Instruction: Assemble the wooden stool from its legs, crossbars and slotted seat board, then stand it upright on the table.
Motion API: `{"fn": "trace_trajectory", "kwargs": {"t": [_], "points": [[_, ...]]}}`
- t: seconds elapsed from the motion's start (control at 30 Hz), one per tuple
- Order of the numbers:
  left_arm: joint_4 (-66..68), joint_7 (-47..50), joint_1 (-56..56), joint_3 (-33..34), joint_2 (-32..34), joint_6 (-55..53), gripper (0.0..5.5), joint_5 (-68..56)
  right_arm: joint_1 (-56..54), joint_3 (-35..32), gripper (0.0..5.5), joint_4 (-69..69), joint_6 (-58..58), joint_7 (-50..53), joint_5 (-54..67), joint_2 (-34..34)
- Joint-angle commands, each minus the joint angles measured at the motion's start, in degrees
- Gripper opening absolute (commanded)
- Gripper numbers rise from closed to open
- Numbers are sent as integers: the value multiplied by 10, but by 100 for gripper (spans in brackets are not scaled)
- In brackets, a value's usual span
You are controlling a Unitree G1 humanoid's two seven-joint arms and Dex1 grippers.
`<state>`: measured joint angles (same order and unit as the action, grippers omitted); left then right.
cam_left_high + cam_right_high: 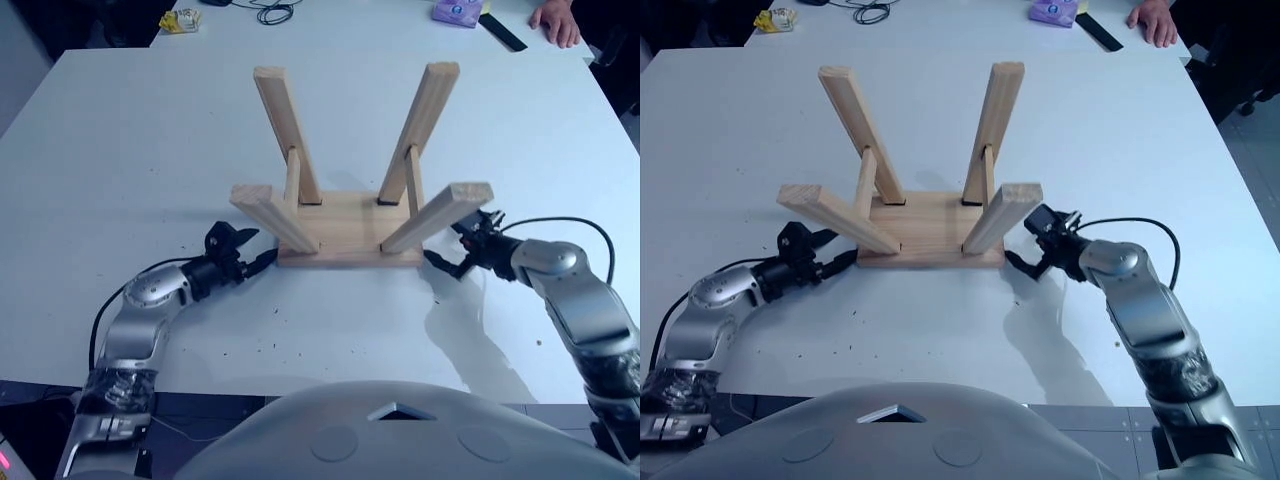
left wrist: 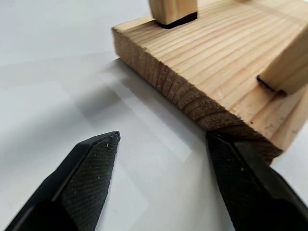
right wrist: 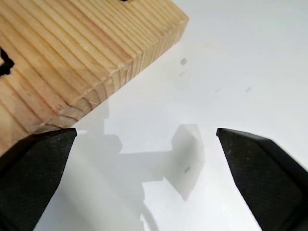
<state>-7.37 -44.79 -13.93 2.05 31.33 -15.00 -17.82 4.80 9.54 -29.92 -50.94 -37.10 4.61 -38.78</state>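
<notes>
Four legs [image 1: 287, 130] rise from the slotted seat board [image 1: 350, 243], which lies flat on the white tabletop [image 1: 130, 150] near its middle, so that the stool [image 1: 350, 215] stands inverted. The two farther legs lean outward and away from the robot, and the two nearer legs splay toward it. Two crossbars [image 1: 292, 175] show, one on each side, each apparently joining a near leg to a far leg. How firmly the joints are seated cannot be told. The left claw [image 1: 255, 247] sits low on the tabletop at the board's near left corner. Its fingers [image 2: 86, 178] are spread apart and grip nothing; in the left wrist view one tip lies close against the end grain of the board, the other stands off over bare tabletop. The right claw [image 1: 452, 243] sits at the board's near right corner, just beside the nearer right leg. Its fingers [image 3: 260, 173] are likewise parted and empty, with the board's corner just beside one tip in the right wrist view. Judged from this arrangement, the assembly stage looks complete or nearly so: legs, crossbars and seat board are joined into one body. What remains is the final stage, namely taking hold of the stool from both sides, turning it over, and setting it on its four legs. Neither claw has yet taken hold of the board.
</notes>
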Motion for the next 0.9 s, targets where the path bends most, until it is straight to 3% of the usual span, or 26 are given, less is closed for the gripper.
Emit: {"fn": "trace_trajectory", "kwargs": {"t": [0.03,0.2,0.37,0.5,0.57,0.67,0.9], "points": [[-32,11,-34,-7,-21,-12,336,-15,14,11,538,13,2,7,20,26],[-57,90,-34,65,-45,-23,311,-29,21,-49,540,26,15,26,26,34],[-155,122,-124,158,-57,-42,232,-77,33,-122,469,64,55,34,28,11],[-179,181,-153,211,-94,-44,174,-93,13,-151,412,94,95,76,30,50],[-163,231,-139,199,-126,-41,140,-68,15,-138,379,99,120,104,25,83],[-177,254,-139,130,-152,-42,98,-30,45,-103,339,67,131,110,30,109],[-77,228,-70,95,-110,-11,0,26,6,-77,238,113,150,78,23,87]]}}
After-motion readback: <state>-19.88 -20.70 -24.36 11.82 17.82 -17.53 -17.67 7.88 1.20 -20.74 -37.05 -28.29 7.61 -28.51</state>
